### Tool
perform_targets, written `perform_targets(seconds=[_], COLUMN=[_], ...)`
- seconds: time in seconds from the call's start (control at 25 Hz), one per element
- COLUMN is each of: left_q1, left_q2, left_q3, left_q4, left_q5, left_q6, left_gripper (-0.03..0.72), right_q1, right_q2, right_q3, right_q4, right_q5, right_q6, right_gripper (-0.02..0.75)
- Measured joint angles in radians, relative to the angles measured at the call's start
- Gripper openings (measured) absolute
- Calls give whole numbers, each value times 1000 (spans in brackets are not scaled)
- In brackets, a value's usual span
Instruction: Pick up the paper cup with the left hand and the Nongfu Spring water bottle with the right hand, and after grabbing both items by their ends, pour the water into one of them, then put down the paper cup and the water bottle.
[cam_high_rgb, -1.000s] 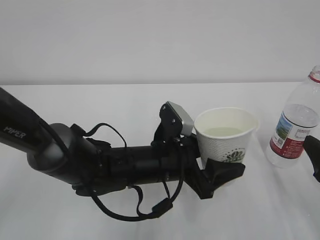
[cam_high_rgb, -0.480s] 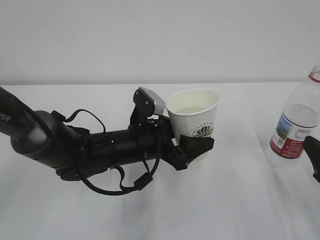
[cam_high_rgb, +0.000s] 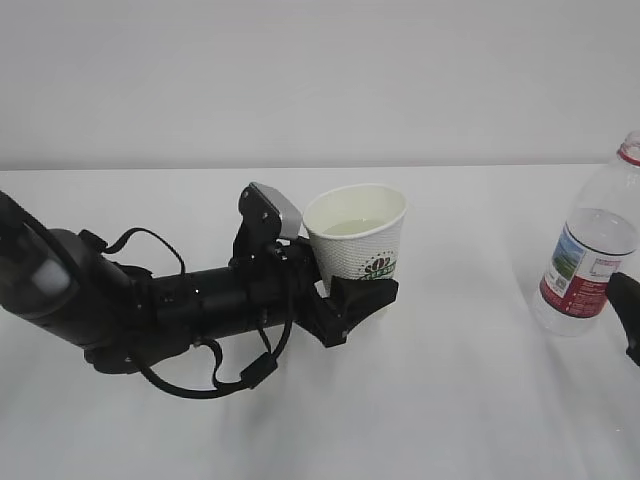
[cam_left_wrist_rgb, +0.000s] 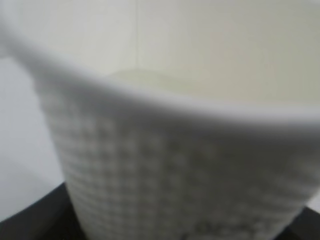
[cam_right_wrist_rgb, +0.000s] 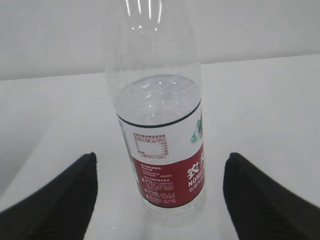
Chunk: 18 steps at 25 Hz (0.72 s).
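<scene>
The white paper cup (cam_high_rgb: 358, 240) stands upright in the middle, water (cam_high_rgb: 352, 226) showing inside it. My left gripper (cam_high_rgb: 362, 290) is shut on the cup's lower part, one black finger (cam_high_rgb: 352, 300) across its near side. The blurred cup (cam_left_wrist_rgb: 175, 165) fills the left wrist view. At the far right the Nongfu Spring water bottle (cam_high_rgb: 585, 255) stands upright on the table, partly full and with no cap showing. My right gripper (cam_right_wrist_rgb: 161, 162) is open, its fingers well clear of the bottle (cam_right_wrist_rgb: 165, 150) on both sides. Only a bit of that gripper (cam_high_rgb: 625, 312) shows at the exterior view's right edge.
The white table (cam_high_rgb: 460, 400) runs back to a plain pale wall. My left arm (cam_high_rgb: 120, 310), with its loose black cables, lies low across the left half of the table.
My left arm has drawn back to the left, carrying the cup leftward with it. The bottle and the right gripper have not moved.
</scene>
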Motion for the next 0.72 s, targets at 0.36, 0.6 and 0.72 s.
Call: perform_targets(seconds=[0.36,0.6,0.72], left_q1=[1,1,5], left_q2=[0,0,0], left_q3=[105,163,182], left_q4=[-163,-320,-387], left_q5=[-46,-46,-46], left_q6=[99,162,187], left_gripper=[536,536,536], right_q1=[0,0,0], right_q2=[0,0,0], right_q3=[0,0,0], right_q4=[0,0,0], right_q5=[0,0,0], right_q6=[0,0,0], right_gripper=[590,590,590])
